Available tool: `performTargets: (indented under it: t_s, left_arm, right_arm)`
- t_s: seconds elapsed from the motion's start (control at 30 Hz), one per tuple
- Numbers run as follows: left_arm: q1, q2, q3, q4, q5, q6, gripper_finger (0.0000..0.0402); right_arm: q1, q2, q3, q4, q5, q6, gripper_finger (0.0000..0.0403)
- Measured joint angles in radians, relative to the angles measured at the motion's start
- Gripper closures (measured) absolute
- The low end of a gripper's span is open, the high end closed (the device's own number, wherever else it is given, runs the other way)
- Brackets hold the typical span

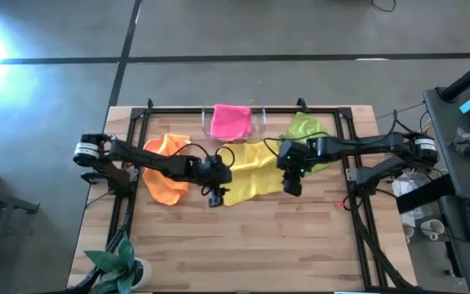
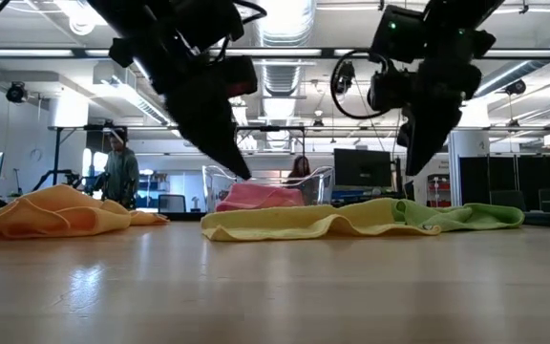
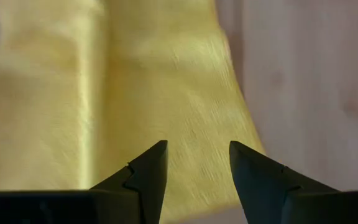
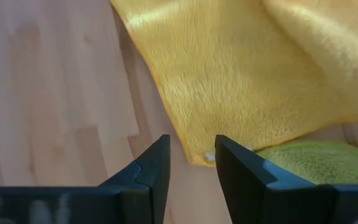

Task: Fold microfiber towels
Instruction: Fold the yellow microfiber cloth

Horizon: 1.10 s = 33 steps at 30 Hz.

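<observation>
Overhead, left claw [image 3: 197,163] and right claw [image 4: 191,155] both apart, empty, above yellow towel [image 1: 250,173]; no writing legible.

Overhead, table-level and two close wrist views all share the yellow towel [image 1: 250,175] (mid-table).

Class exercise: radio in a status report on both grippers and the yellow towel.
Left gripper and right gripper open, one over each end of the yellow towel. Towel rumpled, unfolded. Green towel touches its right end.
</observation>
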Motion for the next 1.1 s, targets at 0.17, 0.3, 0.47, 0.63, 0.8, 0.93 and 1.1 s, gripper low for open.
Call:
performTargets:
  t_s: [0.17, 0.3, 0.47, 0.63, 0.8, 0.93, 1.1]
  left_arm:
    - [-0.052, 0.0, -0.001, -0.031, 0.073, 0.003, 0.0245]
    - [-0.108, 0.011, -0.001, -0.026, 0.068, 0.003, 0.0245]
    - [-0.146, 0.061, 0.0, -0.009, 0.024, 0.003, 0.0245]
    - [-0.151, 0.132, 0.014, 0.003, -0.038, 0.002, 0.0245]
    - [-0.151, 0.177, 0.03, 0.017, -0.046, 0.003, 0.0245]
    - [-0.148, 0.204, 0.027, 0.019, -0.053, 0.003, 0.0245]
    - [-0.148, 0.228, 0.026, 0.017, -0.056, -0.072, 0.0256]
  right_arm:
    - [0.0, 0.013, -0.043, 0.009, -0.002, -0.038, 0.0287]
    - [0.001, 0.013, -0.054, 0.011, -0.003, -0.075, 0.0278]
    - [0.002, 0.013, -0.055, 0.023, -0.004, -0.102, 0.0267]
    - [0.002, 0.013, -0.055, 0.026, -0.005, -0.1, 0.0268]
    - [0.004, 0.013, -0.055, 0.026, -0.005, -0.124, 0.0272]
    - [0.004, 0.013, -0.055, 0.03, -0.003, -0.199, 0.0268]
    - [0.004, 0.014, -0.055, 0.04, -0.005, -0.315, 0.0254]
